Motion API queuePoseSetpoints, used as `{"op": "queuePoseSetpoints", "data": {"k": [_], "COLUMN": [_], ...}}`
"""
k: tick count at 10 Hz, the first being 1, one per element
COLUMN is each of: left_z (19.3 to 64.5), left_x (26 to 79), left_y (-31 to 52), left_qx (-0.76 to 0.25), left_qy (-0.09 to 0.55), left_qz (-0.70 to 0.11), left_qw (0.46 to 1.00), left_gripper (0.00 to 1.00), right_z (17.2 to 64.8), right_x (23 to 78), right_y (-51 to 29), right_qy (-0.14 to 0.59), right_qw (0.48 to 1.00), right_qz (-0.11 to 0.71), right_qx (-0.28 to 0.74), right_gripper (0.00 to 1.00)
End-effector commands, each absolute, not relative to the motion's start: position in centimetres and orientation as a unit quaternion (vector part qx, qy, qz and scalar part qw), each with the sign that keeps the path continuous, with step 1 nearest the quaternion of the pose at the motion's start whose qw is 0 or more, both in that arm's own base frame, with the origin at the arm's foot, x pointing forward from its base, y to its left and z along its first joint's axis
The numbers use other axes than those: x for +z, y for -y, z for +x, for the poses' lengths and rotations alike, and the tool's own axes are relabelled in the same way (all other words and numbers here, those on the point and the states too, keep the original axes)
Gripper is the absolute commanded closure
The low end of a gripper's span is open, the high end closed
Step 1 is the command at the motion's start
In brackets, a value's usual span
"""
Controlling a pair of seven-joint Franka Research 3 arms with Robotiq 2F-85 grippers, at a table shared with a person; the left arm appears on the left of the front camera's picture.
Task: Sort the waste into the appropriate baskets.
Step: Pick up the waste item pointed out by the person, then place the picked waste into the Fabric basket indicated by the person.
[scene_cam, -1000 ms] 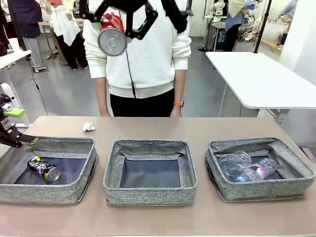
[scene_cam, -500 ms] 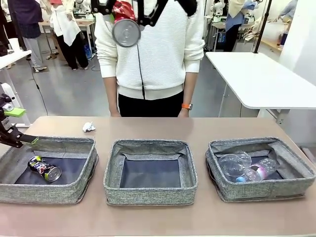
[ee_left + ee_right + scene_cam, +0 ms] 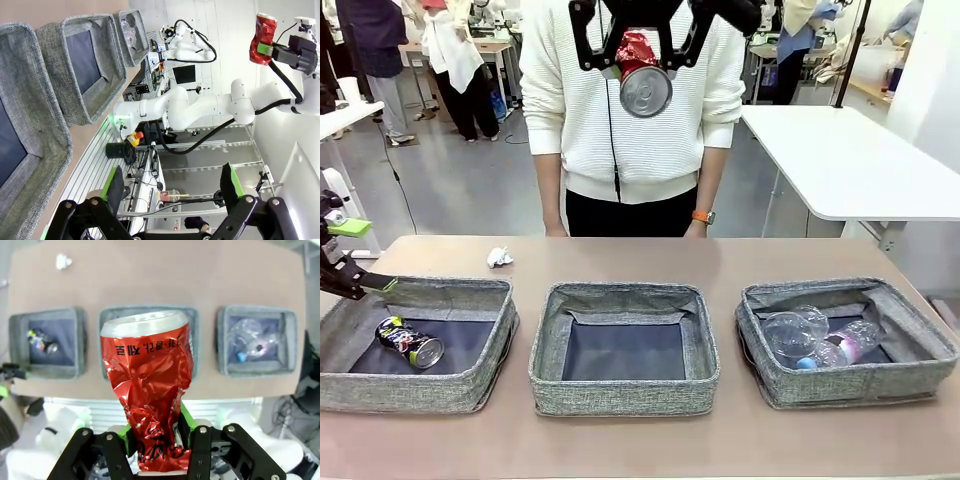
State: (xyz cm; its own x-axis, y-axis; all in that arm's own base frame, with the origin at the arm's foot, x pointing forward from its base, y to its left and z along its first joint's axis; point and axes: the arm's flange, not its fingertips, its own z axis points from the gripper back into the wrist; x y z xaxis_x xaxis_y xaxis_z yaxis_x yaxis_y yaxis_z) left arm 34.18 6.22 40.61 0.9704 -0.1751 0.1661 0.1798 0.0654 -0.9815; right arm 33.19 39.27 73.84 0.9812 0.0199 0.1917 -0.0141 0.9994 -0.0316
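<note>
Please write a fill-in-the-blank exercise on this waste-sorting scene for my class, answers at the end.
The right pincer is shut on the crushed can, whose colour is ____.
The black printed can lies in the basket on the robot's ____.
The paper ball lies loose on the ____.
Answers: red; left; table.

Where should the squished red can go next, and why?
Probably carry it left and lower toward the left basket. The right gripper holds the crushed red can high over the middle basket, but the left one already has a black can; the right basket holds a plastic bottle.
</note>
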Motion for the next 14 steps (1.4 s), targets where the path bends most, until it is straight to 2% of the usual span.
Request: {"op": "queuePoseSetpoints", "data": {"k": [1, 14], "left_z": [33.95, 33.95], "left_x": [41.01, 41.01], "left_y": [-6.37, -6.37], "left_qx": [-0.124, -0.124], "left_qy": [-0.003, -0.003], "left_qz": [-0.673, -0.673], "left_qw": [0.729, 0.729], "left_gripper": [0.00, 0.00], "right_z": [32.80, 32.80], "right_x": [73.84, 73.84], "right_y": [-39.61, -39.61], "right_qy": [0.089, 0.089], "right_qw": [0.996, 0.996], "right_qz": [-0.003, -0.003], "right_qx": [0.015, 0.015], "right_gripper": [0.75, 0.75]}}
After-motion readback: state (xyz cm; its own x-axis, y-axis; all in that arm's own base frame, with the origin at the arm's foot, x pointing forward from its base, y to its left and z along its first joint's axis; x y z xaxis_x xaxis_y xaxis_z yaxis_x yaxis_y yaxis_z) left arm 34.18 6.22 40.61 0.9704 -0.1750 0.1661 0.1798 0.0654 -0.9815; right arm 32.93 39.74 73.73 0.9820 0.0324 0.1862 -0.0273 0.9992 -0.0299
